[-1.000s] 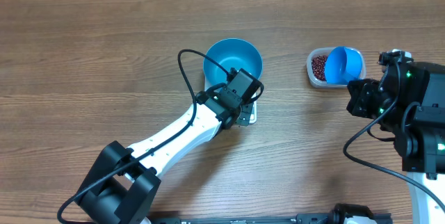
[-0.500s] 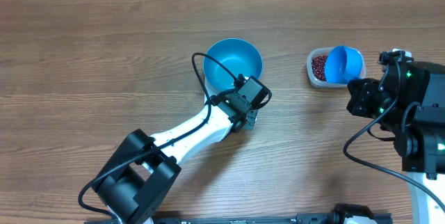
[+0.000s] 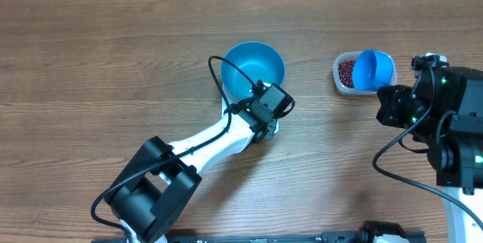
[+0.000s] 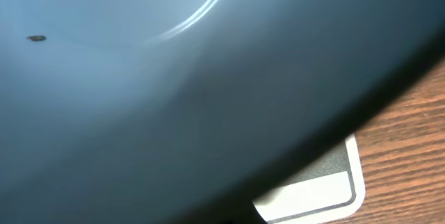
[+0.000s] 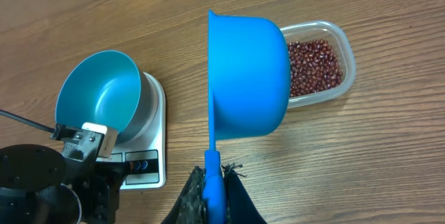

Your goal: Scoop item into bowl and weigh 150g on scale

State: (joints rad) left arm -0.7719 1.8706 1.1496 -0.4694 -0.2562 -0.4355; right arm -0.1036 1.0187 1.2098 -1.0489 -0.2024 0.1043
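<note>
The blue bowl (image 3: 253,68) stands on the white scale (image 3: 273,127), which is mostly hidden beneath it. Inside, the bowl (image 5: 97,99) looks empty apart from one dark speck (image 4: 36,38). My left gripper (image 3: 269,117) presses down on the scale's button edge (image 5: 139,161), close against the bowl's near side; its fingers are hidden and it is shut on nothing I can see. The bowl's wall (image 4: 174,78) fills the left wrist view, with a scale corner (image 4: 327,189) below. My right gripper (image 5: 212,177) is shut on the handle of a blue scoop (image 5: 247,78), held above the beans (image 5: 316,67).
The beans lie in a clear rectangular tub (image 3: 345,73) at the right, partly covered by the scoop (image 3: 373,69). The right arm's body (image 3: 445,115) stands by the table's right edge. Bare wooden tabletop (image 3: 98,54) stretches to the left.
The left gripper has shifted slightly right and nearer along the scale's front, and its arm has swung rightward behind it. The right gripper and scoop have not moved.
</note>
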